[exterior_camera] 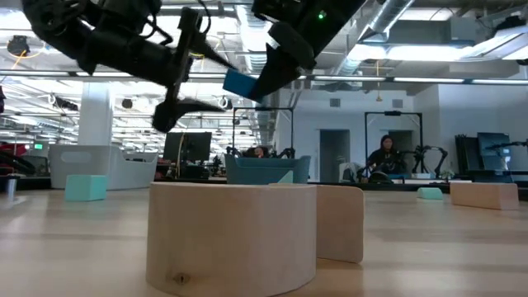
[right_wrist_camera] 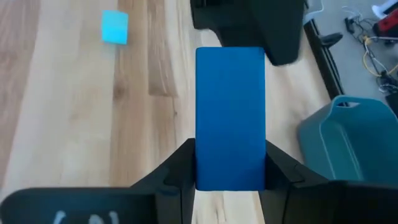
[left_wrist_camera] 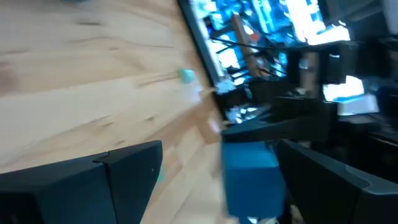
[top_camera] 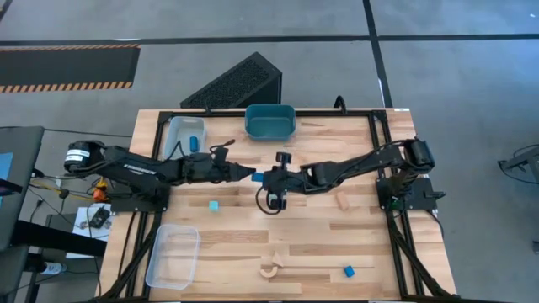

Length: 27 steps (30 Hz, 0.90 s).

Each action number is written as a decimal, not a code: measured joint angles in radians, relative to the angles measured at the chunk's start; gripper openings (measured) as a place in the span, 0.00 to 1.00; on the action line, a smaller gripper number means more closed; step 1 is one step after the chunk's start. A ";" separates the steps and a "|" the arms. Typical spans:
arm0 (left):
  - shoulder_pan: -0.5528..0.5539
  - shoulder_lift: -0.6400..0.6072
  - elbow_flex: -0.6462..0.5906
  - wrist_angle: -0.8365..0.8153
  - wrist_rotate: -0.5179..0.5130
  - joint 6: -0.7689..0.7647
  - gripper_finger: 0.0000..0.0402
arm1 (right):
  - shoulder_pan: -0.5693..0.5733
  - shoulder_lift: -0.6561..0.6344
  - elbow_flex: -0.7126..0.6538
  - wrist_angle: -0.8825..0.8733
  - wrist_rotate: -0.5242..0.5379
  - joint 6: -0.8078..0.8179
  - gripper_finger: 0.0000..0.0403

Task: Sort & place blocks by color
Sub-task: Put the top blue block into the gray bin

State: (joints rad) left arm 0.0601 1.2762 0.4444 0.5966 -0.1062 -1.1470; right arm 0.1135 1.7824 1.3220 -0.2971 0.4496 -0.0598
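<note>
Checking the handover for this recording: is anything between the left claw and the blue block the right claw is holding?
Nothing visible. The right claw grips the dark blue block above mid-table, its free end toward the open left claw. In the high view no gap shows between them, over bare table.

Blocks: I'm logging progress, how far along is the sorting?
Done: one blue block lies in the far clear tray. In hand: the right tool grips a blue block in mid-air, facing the open left tool. Left: the cyan block, another blue block, the arch and a tan block lie loose on the table.
</note>
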 joint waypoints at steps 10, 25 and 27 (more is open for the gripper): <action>-0.003 0.046 0.104 -0.051 0.075 0.149 0.65 | -0.001 -0.002 0.001 0.004 0.006 0.081 0.33; 0.011 0.051 0.118 -0.130 0.097 0.142 0.27 | 0.009 -0.001 0.001 0.009 0.032 0.071 0.33; 0.021 0.051 0.118 -0.131 0.112 0.141 0.26 | 0.010 0.000 0.001 0.009 0.033 0.073 0.34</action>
State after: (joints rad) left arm 0.0808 1.3270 0.5629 0.4656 0.0057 -1.0061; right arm 0.1230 1.7821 1.3231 -0.2878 0.4827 0.0137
